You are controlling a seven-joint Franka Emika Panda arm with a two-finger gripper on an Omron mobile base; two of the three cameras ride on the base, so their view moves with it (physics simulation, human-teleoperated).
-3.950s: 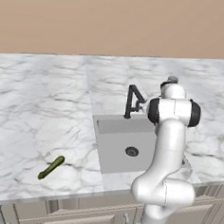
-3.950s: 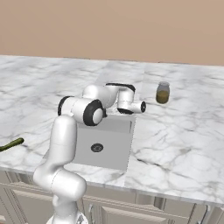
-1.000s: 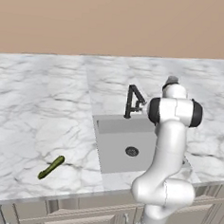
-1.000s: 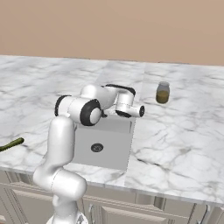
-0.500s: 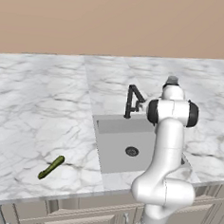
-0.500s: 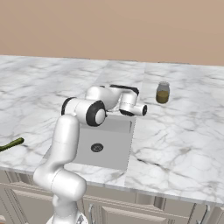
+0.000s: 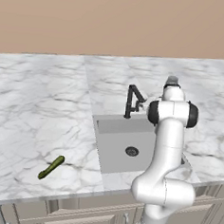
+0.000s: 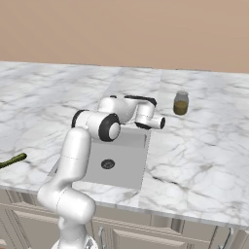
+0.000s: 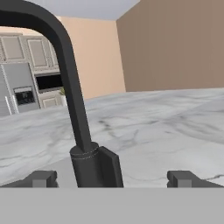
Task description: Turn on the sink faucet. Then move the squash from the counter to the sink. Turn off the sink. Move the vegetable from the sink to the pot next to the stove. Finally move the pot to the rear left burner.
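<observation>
The matte-black sink faucet [image 7: 133, 100] stands at the back rim of the grey sink [image 7: 111, 154], with no water showing. In the hand view its upright post [image 9: 74, 100] rises close in front of me. Its base sits between my fingertips [image 9: 41, 178], nearer the left one. My gripper [image 9: 112, 178] is open and holds nothing. My white hand [image 8: 151, 120] reaches over the sink's back edge. The small dark green squash [image 7: 51, 167] lies on the white marble counter [image 7: 38, 103], far left of the basin. It also lies at the picture's left edge [image 8: 12, 160].
A small glass jar [image 8: 181, 103] with olive-yellow contents stands on the counter behind and right of the sink. My arm's elbow [image 8: 108, 127] hangs over the basin's left part. Beige cabinet fronts [image 7: 77, 216] run below the counter edge.
My elbow has swung a little to the right in the right base view and my hand has shifted slightly by the faucet. The squash has not moved.
</observation>
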